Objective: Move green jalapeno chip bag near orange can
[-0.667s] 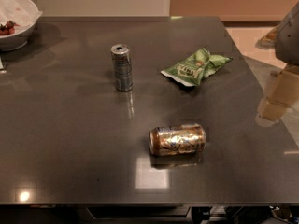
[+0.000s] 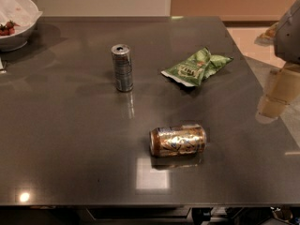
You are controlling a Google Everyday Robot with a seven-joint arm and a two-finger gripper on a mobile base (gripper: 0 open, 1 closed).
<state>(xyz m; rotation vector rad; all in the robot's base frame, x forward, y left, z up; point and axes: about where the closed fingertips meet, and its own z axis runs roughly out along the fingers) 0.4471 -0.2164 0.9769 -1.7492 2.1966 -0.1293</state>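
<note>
White bowl (image 2: 16,29) with red bits – 10 o'clock corner of dark worktop (image 2: 70,149). Silver-grey ribbed can (image 2: 122,68) upright, at 10 o'clock from orange can, well apart. Orange can (image 2: 178,140) on its side, near worktop's 6 o'clock edge. Green jalapeno chip bag (image 2: 197,67) flat on worktop at 1 o'clock from orange can, not touching it. Gripper (image 2: 274,100) – pale, past worktop's 3 o'clock edge, at 4 o'clock from bag, holding nothing visible; whether open or closed cannot be told.
</note>
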